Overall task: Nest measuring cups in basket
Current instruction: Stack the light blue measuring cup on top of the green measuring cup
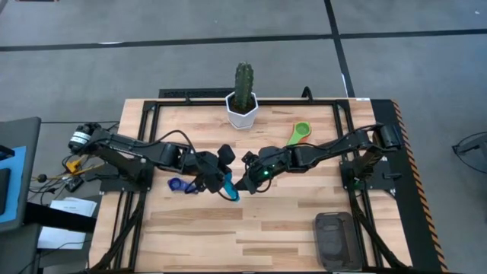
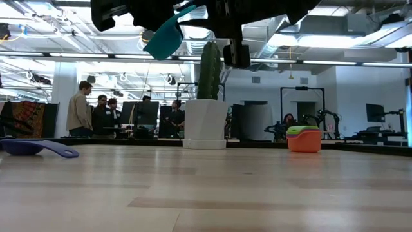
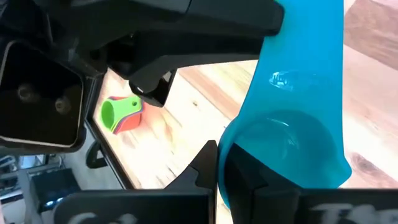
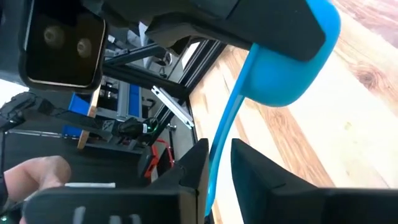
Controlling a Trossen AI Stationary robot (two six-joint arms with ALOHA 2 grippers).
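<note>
A light blue measuring cup (image 1: 229,188) hangs high above the table's middle, between my two grippers. My left gripper (image 3: 219,182) is shut on its bowl end. My right gripper (image 4: 219,167) faces it from the right, its fingers standing narrowly apart on either side of the cup's thin handle (image 4: 225,134). A dark blue cup (image 1: 180,185) lies on the table left of centre. A green cup (image 1: 300,133) tops a stack of cups at the far right. The basket (image 1: 335,236) sits at the near right. My left gripper pinches the light blue cup at its bowl's wall (image 3: 225,163), on the side away from the handle. Whether one finger is inside the bowl I cannot tell. The cup is lifted clear and tilted, handle (image 2: 185,11) pointing up toward my right gripper. My right gripper: one finger (image 4: 194,167) lies close beside the handle; I cannot tell whether it touches.
A white pot with a cactus (image 1: 242,106) stands at the far middle. Bare wood lies below the grippers and toward the near edge. People stand in the room beyond the table in the low view.
</note>
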